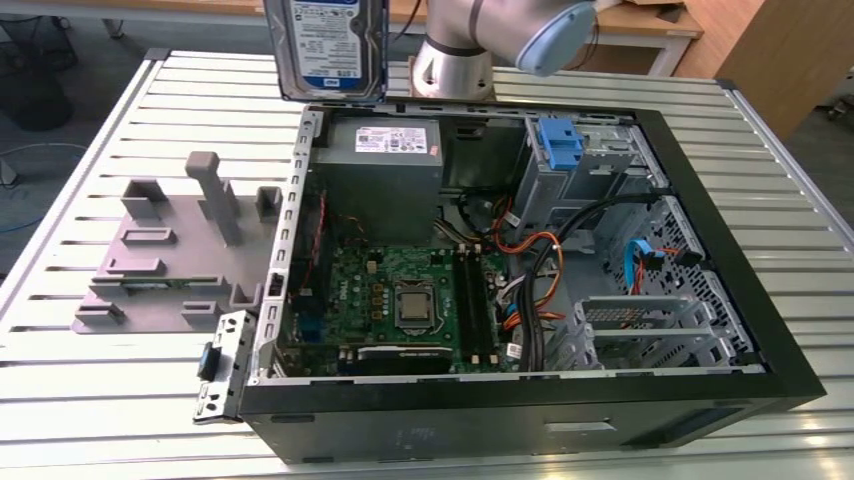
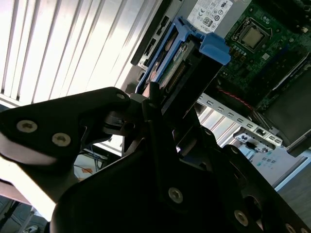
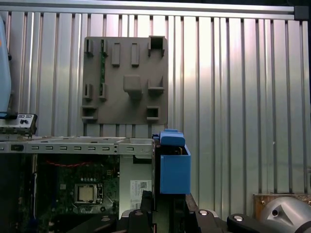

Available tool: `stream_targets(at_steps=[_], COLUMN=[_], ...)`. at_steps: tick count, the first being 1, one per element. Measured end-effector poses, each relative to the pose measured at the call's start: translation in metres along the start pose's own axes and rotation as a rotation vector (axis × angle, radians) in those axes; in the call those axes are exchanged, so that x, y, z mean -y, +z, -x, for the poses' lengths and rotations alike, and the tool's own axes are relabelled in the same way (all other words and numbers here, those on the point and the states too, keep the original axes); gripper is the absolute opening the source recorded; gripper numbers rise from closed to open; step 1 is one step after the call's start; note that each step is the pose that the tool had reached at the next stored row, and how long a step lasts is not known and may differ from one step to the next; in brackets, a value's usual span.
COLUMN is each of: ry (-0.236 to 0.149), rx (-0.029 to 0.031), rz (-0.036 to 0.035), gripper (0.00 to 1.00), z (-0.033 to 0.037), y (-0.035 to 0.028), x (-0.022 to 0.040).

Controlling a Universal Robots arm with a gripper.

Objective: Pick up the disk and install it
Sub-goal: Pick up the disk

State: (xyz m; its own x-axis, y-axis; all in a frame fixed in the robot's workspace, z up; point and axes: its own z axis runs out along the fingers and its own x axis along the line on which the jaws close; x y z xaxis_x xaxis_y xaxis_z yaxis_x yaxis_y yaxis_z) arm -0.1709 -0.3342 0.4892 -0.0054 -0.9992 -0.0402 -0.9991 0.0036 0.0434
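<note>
The disk (image 1: 327, 45), a silver drive with a blue-and-white label, hangs upright in the air above the back corner of the open computer case (image 1: 534, 405), on the exterior view's left. Its top is cut off by the picture's edge. In the second wrist view my gripper (image 2: 167, 99) is shut on the disk (image 2: 182, 68), whose blue carrier bracket (image 2: 214, 48) sticks out past the black fingers (image 2: 155, 126). In the first wrist view the blue bracket (image 3: 174, 167) shows edge-on over the case wall, beside the power supply.
Inside the case lie a grey power supply (image 1: 380, 150), a green motherboard (image 1: 400, 300), a blue latch (image 1: 561, 140), cables and a metal drive cage (image 1: 641, 330). A grey parts fixture (image 1: 174, 250) stands on the slatted metal table (image 1: 80, 400).
</note>
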Motion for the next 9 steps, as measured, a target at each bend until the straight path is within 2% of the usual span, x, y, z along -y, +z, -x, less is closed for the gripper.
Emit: stream_targets(at_steps=[9], ry=[0.000], rx=[0.0000], rz=[0.0000], gripper=[0.35], z=[0.0002], y=[-0.0006], x=[0.0218])
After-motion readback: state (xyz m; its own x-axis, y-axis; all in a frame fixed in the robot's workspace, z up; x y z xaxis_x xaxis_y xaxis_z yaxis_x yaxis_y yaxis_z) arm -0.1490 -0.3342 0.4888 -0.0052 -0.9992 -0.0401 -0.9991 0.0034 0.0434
